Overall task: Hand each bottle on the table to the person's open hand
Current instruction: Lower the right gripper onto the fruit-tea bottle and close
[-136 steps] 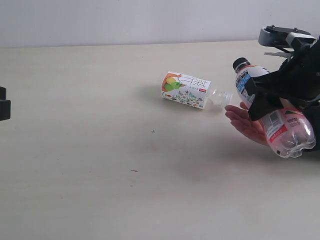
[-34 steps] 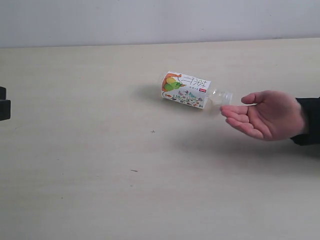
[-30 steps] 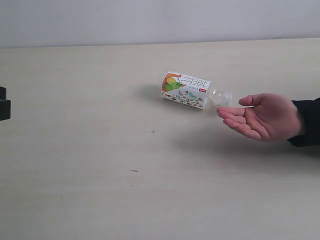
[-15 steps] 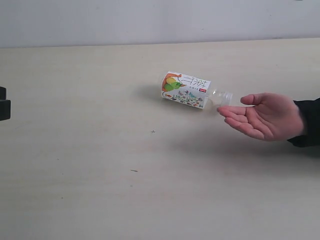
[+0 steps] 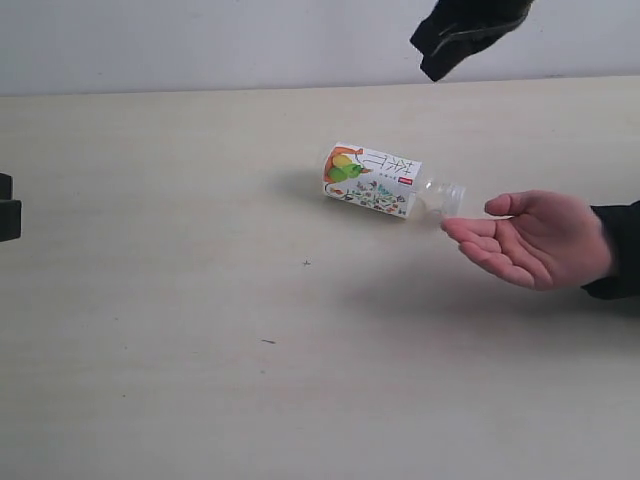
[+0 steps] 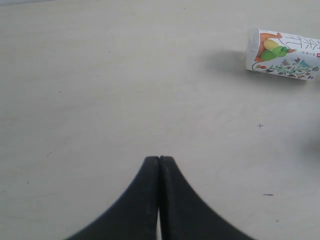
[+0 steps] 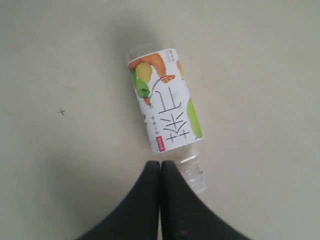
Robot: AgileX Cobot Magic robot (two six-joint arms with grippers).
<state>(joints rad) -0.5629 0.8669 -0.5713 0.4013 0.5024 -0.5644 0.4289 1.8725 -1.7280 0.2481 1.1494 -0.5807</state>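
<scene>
The bottle lay just beside the empty, open hand; the right gripper, jaws together, had come in above it, likely for the next handover.

Right, counting what's out here: one bottle, a single clear one with a white label showing yellow-green fruit, and it's the only bottle I can see. One table under it, pale and wide. One open hand, a person's, with one dark sleeve behind it. Two end effectors: the left end effector and the right end effector, each with two dark fingers. And on the tabletop, two tiny marks: one little cross, one short dark fleck.
</scene>
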